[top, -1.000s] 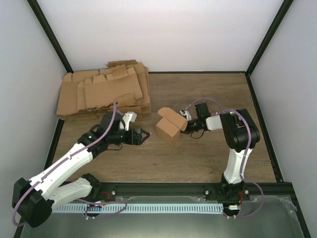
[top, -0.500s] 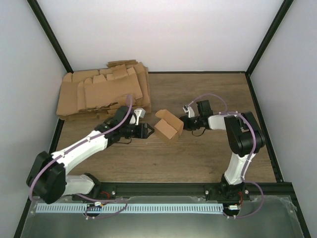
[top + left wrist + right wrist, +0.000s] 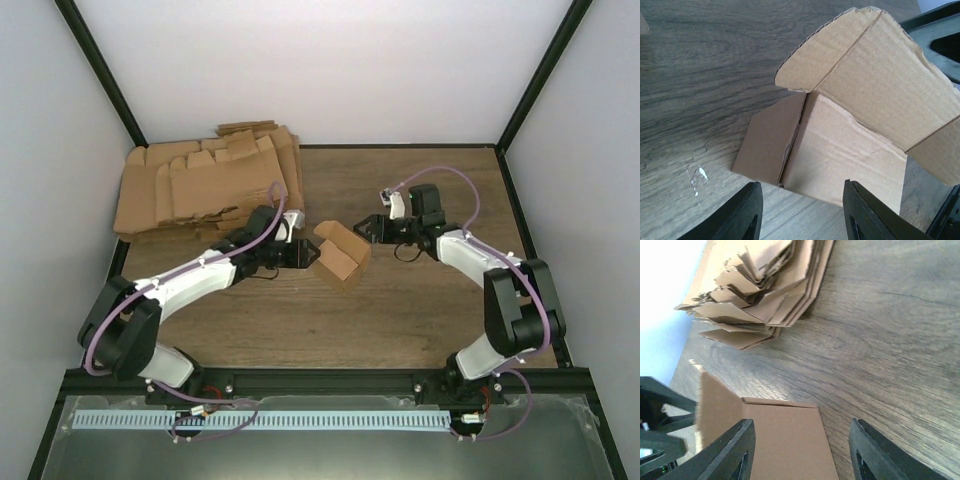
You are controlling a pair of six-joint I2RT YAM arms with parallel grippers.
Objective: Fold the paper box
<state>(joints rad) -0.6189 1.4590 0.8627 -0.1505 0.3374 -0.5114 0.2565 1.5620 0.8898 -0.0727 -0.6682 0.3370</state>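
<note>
So the paper box (image 3: 341, 258) is sitting on the wooden table (image 3: 400, 310), right between the two grippers. The left gripper (image 3: 306, 255) is up against its left side and the right gripper (image 3: 368, 229) is just off its far-right corner.

Nothing is actually blocking either one. The only other clutter is the messy pile of flat cardboard blanks (image 3: 205, 190), which lies behind and to the left of the left gripper, near it but not touching the box. In the right wrist view the pile is well ahead of the fingers (image 3: 880, 455), past the box. There's also a tiny white speck (image 3: 699, 176) on the wood, off to the left of the left gripper's fingers (image 3: 747, 212).

Both sets of jaws are spread apart and neither one is pinching anything. On the left, the box's near face is wider than the gap between the jaws and sits right at the tips. On the right, a corner of the box pokes in between the jaws, with a sliver of table showing beside the right finger.

Stuff I can't make out: both wrist views cut the box off, so its bottom and far end are hidden. I can't say whether the left tips really touch the cardboard.

From overhead, the box's long axis runs on a slant, from far-left to near-right. One rounded flap stands up and leans back, away from the left gripper and towards the right one.
</note>
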